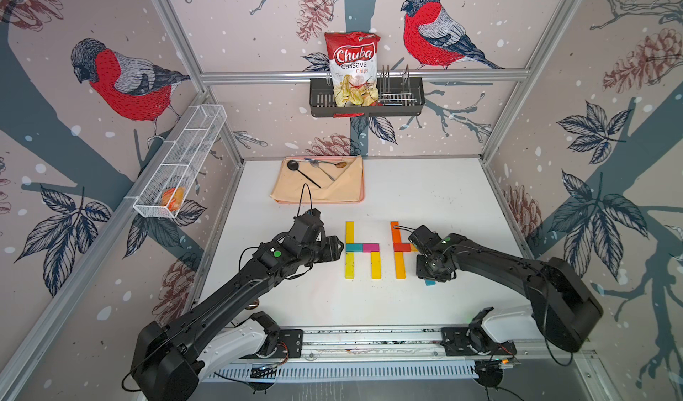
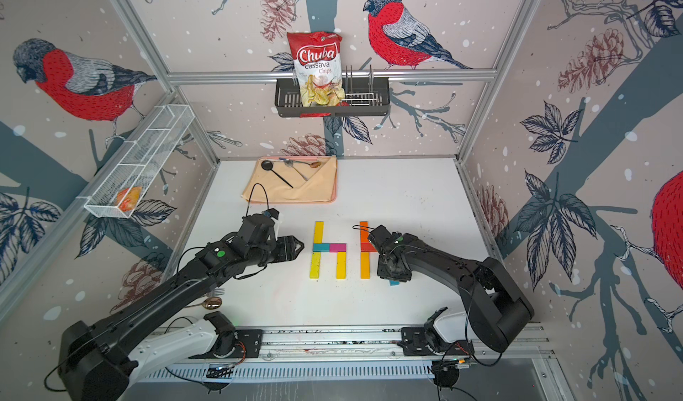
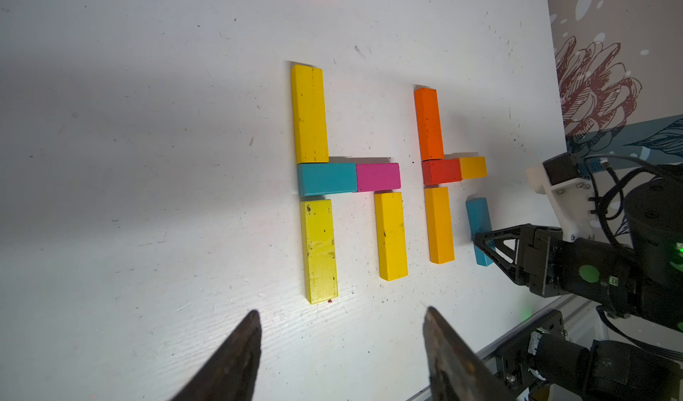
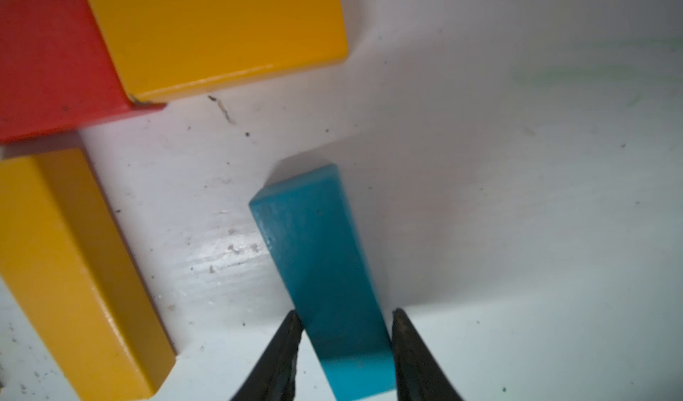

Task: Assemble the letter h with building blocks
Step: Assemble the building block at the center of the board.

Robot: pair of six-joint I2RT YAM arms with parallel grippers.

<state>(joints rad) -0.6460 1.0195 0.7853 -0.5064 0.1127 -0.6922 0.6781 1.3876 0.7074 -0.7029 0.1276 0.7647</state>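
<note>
Where the left wall rises beside the table, a white wire basket hangs with an orange snack packet in the end compartment closest to the robot. At the table's far edge, towards the far left corner, a pink tray carries a beige cloth with a black spoon and two metal spoons on it. On the back wall, a black rack holds a red chips bag, upright.

The left gripper hovers over the table left of the building blocks, its fingers spread wide with nothing between them.

Near the table's middle, five blocks lie flat and touching as a letter h: two yellow, teal, magenta, yellow. Just to the right, an orange block, a red block and a long amber block form a second stem, and a short amber block touches the red one's right end.

The right gripper sits low, fingers closing around both long sides of a second teal block, apart from the short amber block and nearer the table's near edge.
</note>
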